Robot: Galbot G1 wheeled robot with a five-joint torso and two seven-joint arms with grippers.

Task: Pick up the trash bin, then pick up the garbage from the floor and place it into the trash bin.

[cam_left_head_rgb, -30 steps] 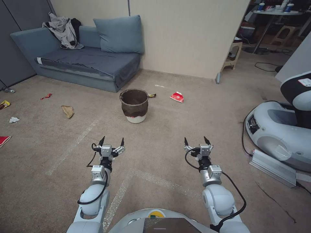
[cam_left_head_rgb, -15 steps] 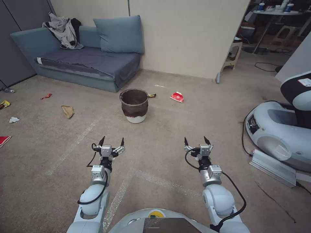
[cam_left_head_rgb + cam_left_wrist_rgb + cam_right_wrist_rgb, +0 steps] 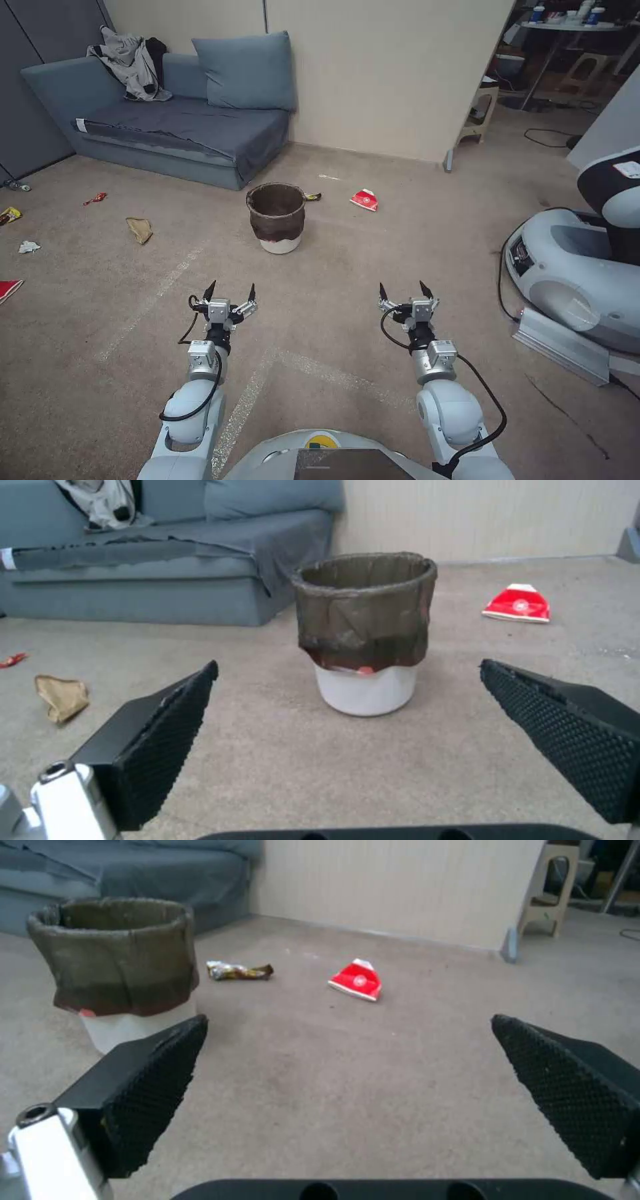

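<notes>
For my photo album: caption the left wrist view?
Open left gripper facing the upright trash bin on carpet.

Blue sofa (image 3: 167, 127), grey cushion (image 3: 245, 70), plastic stool (image 3: 481, 110)

No legible text, labels or numbers anywhere

White arms (image 3: 193, 400), black cables
</notes>
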